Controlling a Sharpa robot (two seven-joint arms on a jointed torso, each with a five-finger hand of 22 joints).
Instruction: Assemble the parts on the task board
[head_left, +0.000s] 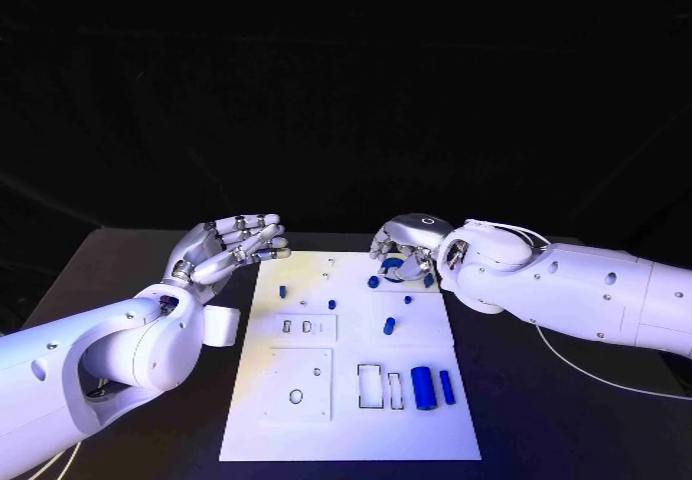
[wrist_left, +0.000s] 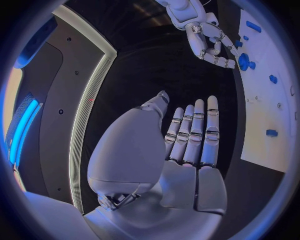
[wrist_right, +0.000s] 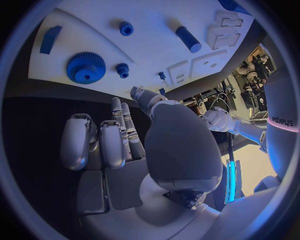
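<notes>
The flat white rectangular task board (head_left: 351, 400) lies in the middle of the black table, its small blue plastic parts spread across it. The large blue toothed gear (wrist_right: 85, 67) sits near the board's far edge, and the silver right hand (head_left: 404, 250) hangs just above it, fingers part-curled and holding nothing, probably poised to reach for it. The silver left hand (head_left: 231, 250) is raised off the board's far left corner, fingers together and empty, likely keeping clear.

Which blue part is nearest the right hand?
The big blue gear, at the board's far end by the right hand. It is toothed, round and much wider than the other parts.
</notes>
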